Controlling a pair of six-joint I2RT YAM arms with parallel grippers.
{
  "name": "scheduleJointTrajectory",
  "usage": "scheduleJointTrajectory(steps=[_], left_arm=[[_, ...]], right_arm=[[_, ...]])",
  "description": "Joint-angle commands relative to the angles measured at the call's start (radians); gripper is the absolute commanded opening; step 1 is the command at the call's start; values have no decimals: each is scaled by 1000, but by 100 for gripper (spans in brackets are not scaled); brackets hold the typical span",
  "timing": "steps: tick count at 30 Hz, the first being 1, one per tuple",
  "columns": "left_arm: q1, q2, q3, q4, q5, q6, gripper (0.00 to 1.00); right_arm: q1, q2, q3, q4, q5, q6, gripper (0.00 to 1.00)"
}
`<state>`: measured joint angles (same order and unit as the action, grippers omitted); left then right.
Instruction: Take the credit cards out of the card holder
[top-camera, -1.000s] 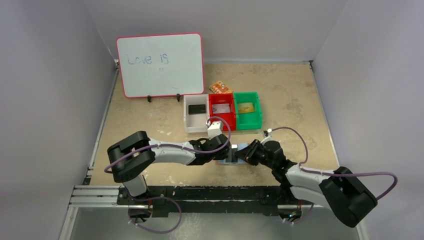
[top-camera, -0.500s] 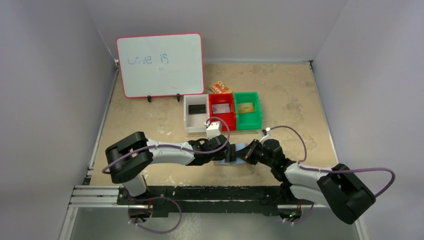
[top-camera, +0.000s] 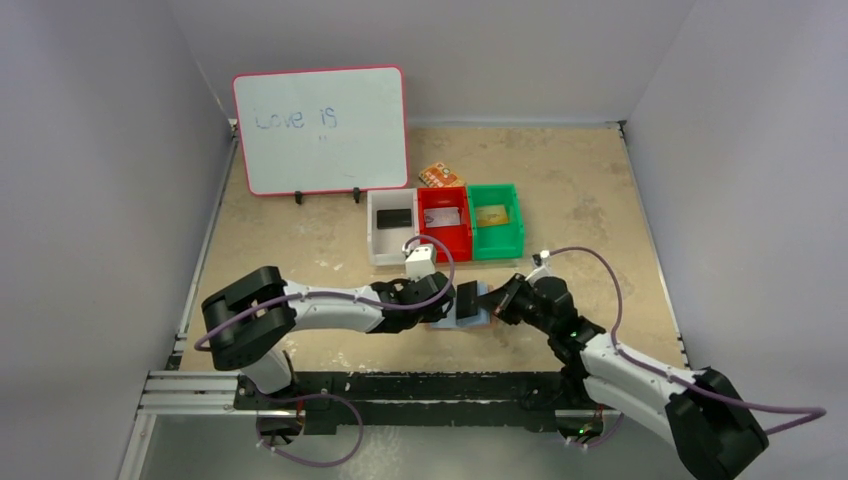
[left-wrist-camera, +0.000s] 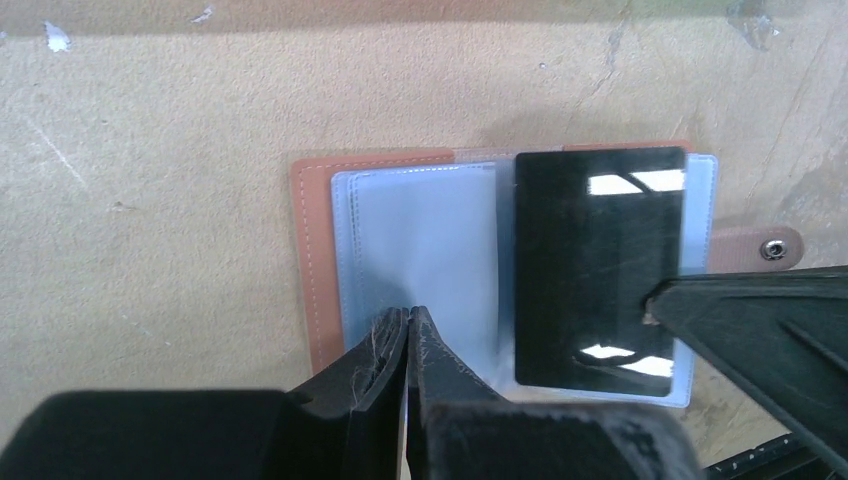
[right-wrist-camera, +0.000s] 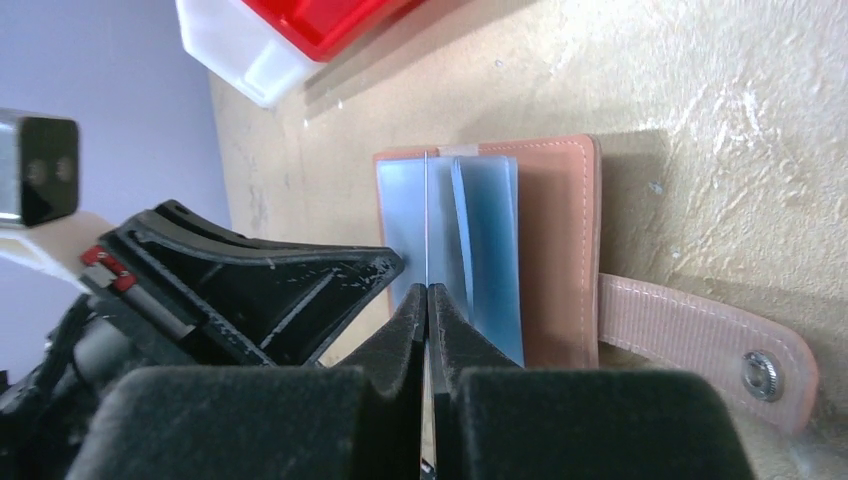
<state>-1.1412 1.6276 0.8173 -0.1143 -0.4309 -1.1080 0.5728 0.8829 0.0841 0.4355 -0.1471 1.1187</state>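
Observation:
The card holder (top-camera: 474, 319) lies open on the table between the arms, tan-brown outside (left-wrist-camera: 312, 260), pale blue inside (right-wrist-camera: 490, 240), snap tab (right-wrist-camera: 700, 335) to its right. My left gripper (left-wrist-camera: 409, 315) is shut, its tips pressing on the holder's left blue page; it also shows in the top view (top-camera: 448, 305). My right gripper (right-wrist-camera: 428, 292) is shut on a black card (left-wrist-camera: 598, 260), seen edge-on in the right wrist view (right-wrist-camera: 427, 220), over the holder's right half. In the top view the right gripper (top-camera: 497, 302) holds this card (top-camera: 466, 297) tilted up.
Behind the holder stand three small bins: white (top-camera: 373, 228) with a dark card, red (top-camera: 444, 236) with a pale card, green (top-camera: 495, 240) with a yellowish card. An orange patterned packet (top-camera: 441, 175) lies behind them. A whiteboard (top-camera: 320, 130) stands at the back left.
My right gripper has pulled the black card further up and out of the holder, and the right arm's elbow has swung right. The left gripper stays pressed on the holder.

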Motion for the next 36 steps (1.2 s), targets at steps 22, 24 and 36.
scheduleJointTrajectory(steps=[22, 24, 36], left_arm=[[103, -356, -13, -307, -210, 36, 36], [117, -405, -5, -378, -261, 34, 36], [280, -634, 82, -705, -491, 139, 67]], right_arm=[[-8, -256, 79, 49, -44, -365, 0], [-8, -234, 78, 111, -78, -379, 0], [6, -101, 201, 268, -191, -629, 0]])
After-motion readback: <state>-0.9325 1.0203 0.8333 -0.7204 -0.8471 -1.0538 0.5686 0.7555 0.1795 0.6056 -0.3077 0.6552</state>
